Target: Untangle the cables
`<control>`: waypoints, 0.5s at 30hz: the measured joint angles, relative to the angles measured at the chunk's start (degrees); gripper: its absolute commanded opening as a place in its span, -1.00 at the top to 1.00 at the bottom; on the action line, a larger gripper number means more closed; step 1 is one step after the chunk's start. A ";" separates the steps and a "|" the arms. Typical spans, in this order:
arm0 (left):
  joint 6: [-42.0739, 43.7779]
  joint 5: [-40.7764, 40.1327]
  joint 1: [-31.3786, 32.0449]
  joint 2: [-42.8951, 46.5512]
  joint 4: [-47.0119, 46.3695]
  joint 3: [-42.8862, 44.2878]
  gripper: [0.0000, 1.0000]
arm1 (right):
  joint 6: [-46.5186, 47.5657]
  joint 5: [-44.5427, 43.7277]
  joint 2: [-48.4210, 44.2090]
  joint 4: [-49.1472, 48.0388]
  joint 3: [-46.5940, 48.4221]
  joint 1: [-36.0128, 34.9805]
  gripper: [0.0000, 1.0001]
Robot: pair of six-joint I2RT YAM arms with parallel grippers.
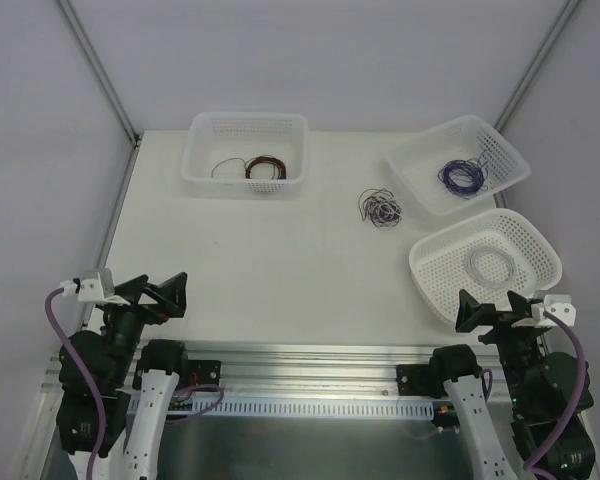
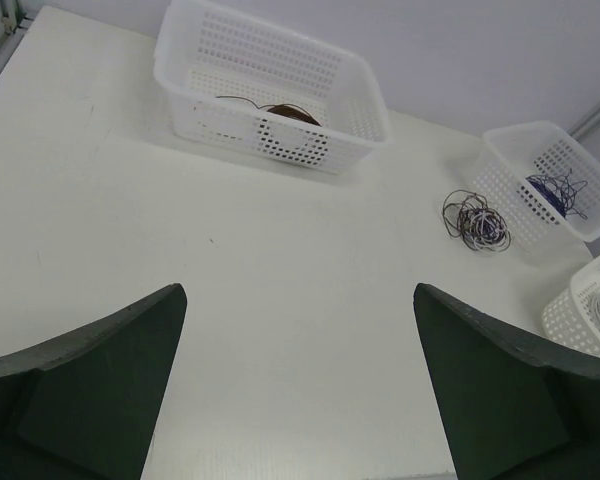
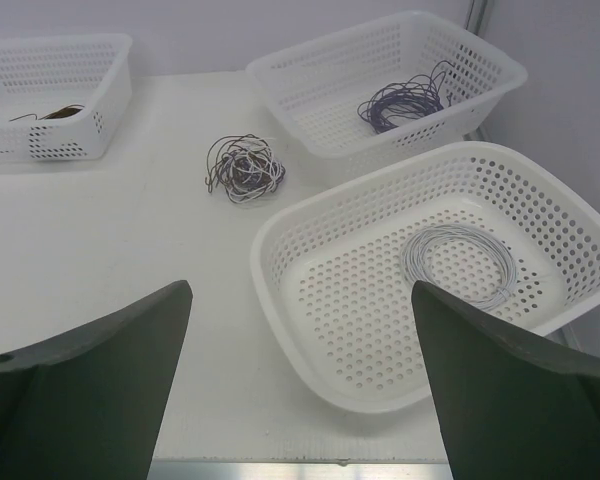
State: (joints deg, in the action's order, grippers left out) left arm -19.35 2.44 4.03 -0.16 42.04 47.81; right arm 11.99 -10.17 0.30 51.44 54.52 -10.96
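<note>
The cables (image 1: pixel 381 208) are a small tangled clump of thin dark and purple wires lying on the white table, right of centre. The clump also shows in the left wrist view (image 2: pixel 477 221) and in the right wrist view (image 3: pixel 245 169). My left gripper (image 1: pixel 158 291) is open and empty, high at the near left edge, far from the clump. My right gripper (image 1: pixel 492 309) is open and empty at the near right edge, over the rim of the nearest basket. In the wrist views the left gripper (image 2: pixel 300 300) and right gripper (image 3: pixel 300 295) show wide gaps.
A rectangular basket (image 1: pixel 202 165) at the back left holds a red-brown wire coil (image 1: pixel 265 167). A basket (image 1: pixel 415 190) at the back right holds a purple coil (image 1: pixel 461 176). A rounded basket (image 1: pixel 427 282) at the near right holds a whitish coil (image 1: pixel 491 267).
</note>
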 measured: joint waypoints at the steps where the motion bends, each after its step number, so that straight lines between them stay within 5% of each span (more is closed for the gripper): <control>1: -0.35 0.00 0.00 0.00 0.09 -0.04 -0.98 | -0.02 0.07 0.00 0.00 0.00 0.00 -0.94; 15: -9.81 -0.11 0.00 -1.60 0.15 -7.54 -0.98 | -2.25 12.46 7.06 -1.49 0.59 0.00 -0.94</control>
State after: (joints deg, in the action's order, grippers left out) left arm -29.17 2.33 4.03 -1.76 42.19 40.27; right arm 9.74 2.28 7.35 49.95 55.11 -10.96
